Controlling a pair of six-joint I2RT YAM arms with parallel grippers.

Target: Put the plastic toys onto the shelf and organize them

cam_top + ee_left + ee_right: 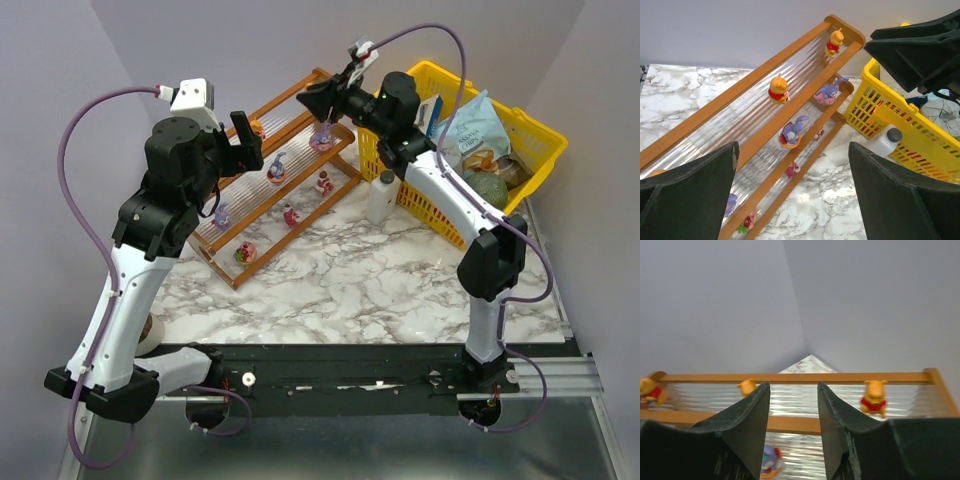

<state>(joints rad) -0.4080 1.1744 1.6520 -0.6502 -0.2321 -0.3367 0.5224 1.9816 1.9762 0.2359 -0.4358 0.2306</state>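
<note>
Plastic toys [778,89], where? (A)

All the ones I can see sit on the shelf [232,281]. It stands slanted on the marbled tabletop [400,290], left of centre. (B)

Looks? (A)

Tiny figurines. Top tier: orange bears [874,397] in red shirts. The right wrist view shows three orange shapes there, one blurred at the edge. Middle tier: purple figures [790,134] with long ears, one on an orange base, one on a pink base, a third half hidden behind a finger. Bottom tier: pink and red figures [291,215], one with green bits. (B)

The shelf itself? (A)

Brown wooden frame, three clear ribbed steps. (B)

Any writing? (A)

Print on the bag [478,135], too small to read. (B)

Containers? (A)

One yellow basket [545,150] at far right, just beside the shelf's far end. It holds the bag, a blue-and-white carton [430,112] and a round green item [487,188]. A white bottle [381,197] with a grey cap stands on the tabletop, against the basket's outer wall. (B)

Hands? (A)

Left hand [792,165]: fingers wide apart, above the shelf's near half, looking along the tiers. Right hand [792,387]: fingers apart by a narrower gap, over the shelf's far end, top tier showing between them. (B)
</note>
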